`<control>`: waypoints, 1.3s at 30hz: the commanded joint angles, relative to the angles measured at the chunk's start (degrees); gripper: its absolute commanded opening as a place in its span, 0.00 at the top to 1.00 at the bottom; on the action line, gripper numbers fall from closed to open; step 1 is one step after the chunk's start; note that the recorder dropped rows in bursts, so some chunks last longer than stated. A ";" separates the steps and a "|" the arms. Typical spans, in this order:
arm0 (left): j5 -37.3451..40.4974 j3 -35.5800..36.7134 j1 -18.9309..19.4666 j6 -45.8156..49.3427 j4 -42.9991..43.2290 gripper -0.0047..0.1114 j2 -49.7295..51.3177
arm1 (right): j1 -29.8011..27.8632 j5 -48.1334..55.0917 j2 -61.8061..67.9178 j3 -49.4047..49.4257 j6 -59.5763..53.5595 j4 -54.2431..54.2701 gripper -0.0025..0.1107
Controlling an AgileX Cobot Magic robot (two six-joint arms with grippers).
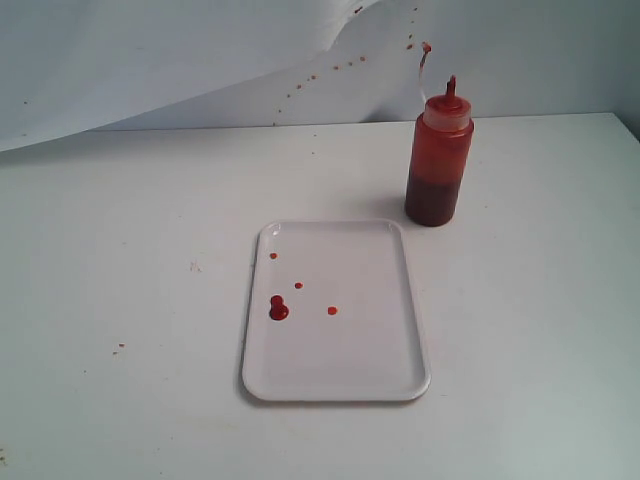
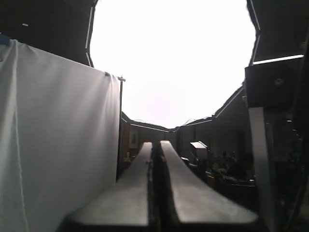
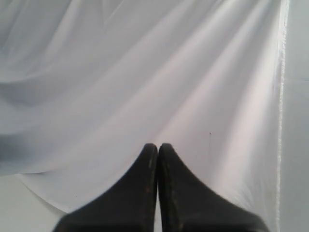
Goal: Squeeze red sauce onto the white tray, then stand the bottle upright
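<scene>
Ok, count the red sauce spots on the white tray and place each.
4 on the white tray, exterior view: first drop near its upper-left corner; second drop below-right of that; third drop near the middle; larger blob by the left rim. None seem hidden.

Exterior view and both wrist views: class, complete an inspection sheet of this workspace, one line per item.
Surface: flat white table, with a few tiny reddish specks towards its left side.
Job's things: flat white rectangular plastic tray holds glossy red sauce, one blob and three small drops. The translucent orange-red squeeze bottle stands upright off the tray, by its far right corner.
Clutter: nothing seen.
Grippers: left gripper and right gripper are shut and empty. Neither shows in the exterior view.
Cables: nothing seen.
Surroundings: white cloth backdrop, flecked reddish.
</scene>
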 commanded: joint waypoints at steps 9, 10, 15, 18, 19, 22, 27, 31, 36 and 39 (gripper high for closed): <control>-22.90 18.28 0.09 31.10 -33.68 0.96 0.30 | -0.04 0.14 -0.06 -0.21 0.08 0.39 0.98; -23.97 20.72 0.09 46.29 -45.58 0.96 0.30 | -0.04 0.14 -0.06 -0.21 0.08 0.39 0.98; -21.80 30.82 0.09 73.55 -47.49 0.96 0.30 | -0.04 0.14 -0.06 -0.21 0.08 0.39 0.98; -22.11 35.76 0.09 73.02 -47.49 0.96 0.30 | -0.04 0.14 -0.06 -0.21 0.59 0.39 0.98; -22.11 36.83 0.09 73.02 -47.49 0.96 0.30 | -0.04 0.14 -0.06 -0.21 0.59 0.39 0.98; -21.76 39.54 0.09 72.92 -47.49 0.96 0.30 | -0.04 0.14 -0.06 -0.21 0.59 0.39 0.98; -22.53 40.13 0.09 64.90 -47.49 0.96 0.30 | -0.04 0.14 -0.06 -0.21 0.59 0.39 0.98; -25.07 40.13 0.09 42.40 -37.72 0.96 0.30 | -0.04 0.14 -0.06 -0.21 0.59 0.39 0.98; -25.61 40.13 0.09 -5.46 9.74 0.96 0.08 | -0.04 0.14 -0.06 -0.21 0.59 0.39 0.98; -25.96 41.06 0.09 -21.90 27.92 0.96 0.08 | -0.04 0.14 -0.06 -0.21 0.59 0.39 0.98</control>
